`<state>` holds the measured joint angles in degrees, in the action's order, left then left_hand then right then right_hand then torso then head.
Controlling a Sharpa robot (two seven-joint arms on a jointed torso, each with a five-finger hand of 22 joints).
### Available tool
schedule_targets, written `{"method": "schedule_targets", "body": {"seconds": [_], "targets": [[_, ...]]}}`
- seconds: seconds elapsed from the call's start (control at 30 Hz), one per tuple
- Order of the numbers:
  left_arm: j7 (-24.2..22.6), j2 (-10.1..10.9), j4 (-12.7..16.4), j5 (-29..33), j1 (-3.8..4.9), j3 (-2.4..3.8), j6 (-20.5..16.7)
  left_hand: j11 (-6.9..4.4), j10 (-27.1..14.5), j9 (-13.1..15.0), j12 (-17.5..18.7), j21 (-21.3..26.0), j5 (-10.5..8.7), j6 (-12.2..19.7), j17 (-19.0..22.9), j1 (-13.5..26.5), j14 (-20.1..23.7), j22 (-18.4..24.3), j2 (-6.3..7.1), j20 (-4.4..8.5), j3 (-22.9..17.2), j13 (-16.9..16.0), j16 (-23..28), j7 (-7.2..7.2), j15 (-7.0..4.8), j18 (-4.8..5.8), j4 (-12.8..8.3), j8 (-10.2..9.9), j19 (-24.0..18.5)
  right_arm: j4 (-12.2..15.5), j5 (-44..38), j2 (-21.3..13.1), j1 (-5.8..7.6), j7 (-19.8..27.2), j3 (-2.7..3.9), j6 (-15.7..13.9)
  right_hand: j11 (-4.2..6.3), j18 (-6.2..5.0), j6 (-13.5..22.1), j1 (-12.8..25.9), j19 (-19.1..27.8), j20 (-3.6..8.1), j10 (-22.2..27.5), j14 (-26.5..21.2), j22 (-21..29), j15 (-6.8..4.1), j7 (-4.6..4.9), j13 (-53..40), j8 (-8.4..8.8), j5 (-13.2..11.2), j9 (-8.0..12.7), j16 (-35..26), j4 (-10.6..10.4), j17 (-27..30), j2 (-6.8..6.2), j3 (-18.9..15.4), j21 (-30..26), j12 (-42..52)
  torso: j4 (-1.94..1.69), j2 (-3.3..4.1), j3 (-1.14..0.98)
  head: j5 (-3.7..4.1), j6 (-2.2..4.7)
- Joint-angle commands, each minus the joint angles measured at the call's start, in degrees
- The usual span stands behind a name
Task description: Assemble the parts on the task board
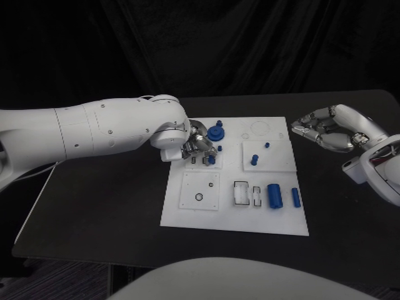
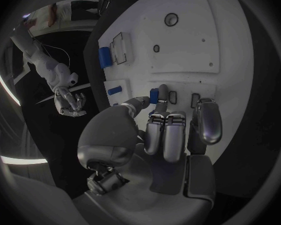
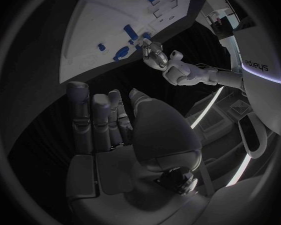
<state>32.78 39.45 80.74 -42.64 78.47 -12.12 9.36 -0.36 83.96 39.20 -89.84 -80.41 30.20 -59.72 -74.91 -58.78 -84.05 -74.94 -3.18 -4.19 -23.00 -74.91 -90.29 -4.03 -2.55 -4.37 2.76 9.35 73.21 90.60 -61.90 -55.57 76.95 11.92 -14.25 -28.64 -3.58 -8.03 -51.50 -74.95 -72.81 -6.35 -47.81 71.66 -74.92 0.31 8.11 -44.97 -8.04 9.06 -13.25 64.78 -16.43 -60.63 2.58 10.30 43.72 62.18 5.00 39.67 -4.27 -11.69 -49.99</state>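
Two hands are in play, and one is working. The left hand (image 1: 194, 145) sits over the upper left part of the task board (image 1: 189, 215) in the head view, fingers bunched downward; the left wrist view shows a small blue peg (image 2: 154, 95) pinched between thumb and a fingertip, with the remaining fingers (image 2: 168, 135) lying close together beside it. The right hand (image 1: 328, 130) hangs off the board's right edge in the upper right of the frame, fingers curled inward and holding nothing.

Step in hand, as judged: seating the small blue peg into one of the slots (image 2: 195, 100) near the board's upper left. The peg appears to stand roughly upright on the plate, long axis rising from the board surface, though its lower end is hidden by the fingers and whether it has entered a hole cannot be told. To do this well, the pinch should stay firm, the peg should be kept square to the plate, and it should be lowered straight, without side load; the blue gear-like part (image 1: 217, 132) just above the hand should not be nudged.

Other parts noted: a large blue cylinder (image 1: 274, 195) in the lower right of the board, long axis running up and down the frame; a slimmer blue pin (image 1: 295, 197) just to its right, parallel to it; and a short blue peg (image 1: 254, 160) on the raised square plate at centre right.
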Motion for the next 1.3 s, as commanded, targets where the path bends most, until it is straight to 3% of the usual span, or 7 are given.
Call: {"method": "schedule_targets", "body": {"seconds": [0.03,0.9,1.07,1.3], "targets": [[-0.7,0.3,0.4,0.4,-0.11,0.04,-1.1,0.52,6.0,0.1,-0.2,0.4,0.28,-0.3,-15.1,0.1,-6.0,-0.5,0.25,-0.12,-0.7,-15.1,0.3,0.00,0.36,-0.19,-0.5,-0.3,-0.4,0.0,0.0,-0.1,-0.15,-0.9,0.04,0.4,-0.26,0.37,-0.3,-0.7,-0.3,-0.14,-0.1,0.3,-5.0,0.05,0.00,0.1,0.11,0.2,0.1,0.1,0.0,0.1,0.05,0.3,-0.1,0.0,-0.01,0.03,-0.01,-0.01,-0.01],[0.3,2.8,1.3,0.4,-0.11,0.04,-1.9,0.53,6.0,0.4,-0.2,0.5,-0.65,-0.7,-15.1,0.9,-6.0,-0.5,0.35,-0.13,-1.4,-15.1,0.3,0.02,0.37,-0.21,-0.4,-0.2,-0.5,-0.2,0.0,-0.1,-0.22,-1.5,0.04,1.1,-0.27,0.37,-0.2,-0.8,-0.3,-0.15,-0.1,0.2,-5.0,0.06,0.03,0.1,0.18,0.2,0.1,0.0,0.0,0.2,-0.03,0.3,-0.2,0.0,-0.01,-0.01,0.02,0.07,-0.01],[0.8,2.9,1.3,0.4,-0.11,0.04,-1.4,0.53,6.0,0.7,-0.2,0.7,-3.20,-0.5,-15.1,1.4,-6.0,-0.5,0.28,-0.13,-2.1,-15.1,0.3,0.02,0.36,-0.26,-0.6,-0.3,-0.6,-0.1,0.0,0.0,-0.27,-1.6,0.04,1.2,-0.27,0.37,-0.2,-0.8,-0.3,-0.15,-0.1,0.2,-5.0,0.06,0.03,0.1,0.18,0.2,0.1,0.0,0.0,0.2,-0.03,0.3,-0.2,0.0,-0.02,0.01,0.05,-0.06,-0.01],[1.3,3.0,1.3,0.4,-0.11,0.04,-0.9,0.55,6.0,0.8,-0.2,0.8,-3.74,-0.4,-15.1,1.4,-6.0,-0.5,0.27,-0.13,-2.2,-15.1,0.3,0.00,0.36,-0.29,-0.7,-0.4,-0.6,-0.1,0.0,0.0,-0.29,-1.8,0.04,1.3,-0.28,0.37,-0.2,-0.8,-0.3,-0.16,-0.1,0.2,-5.0,0.07,0.05,0.2,0.21,0.2,0.2,0.0,0.0,0.2,-0.05,0.3,-0.2,0.0,-0.02,0.05,0.06,-0.14,-0.01]]}}
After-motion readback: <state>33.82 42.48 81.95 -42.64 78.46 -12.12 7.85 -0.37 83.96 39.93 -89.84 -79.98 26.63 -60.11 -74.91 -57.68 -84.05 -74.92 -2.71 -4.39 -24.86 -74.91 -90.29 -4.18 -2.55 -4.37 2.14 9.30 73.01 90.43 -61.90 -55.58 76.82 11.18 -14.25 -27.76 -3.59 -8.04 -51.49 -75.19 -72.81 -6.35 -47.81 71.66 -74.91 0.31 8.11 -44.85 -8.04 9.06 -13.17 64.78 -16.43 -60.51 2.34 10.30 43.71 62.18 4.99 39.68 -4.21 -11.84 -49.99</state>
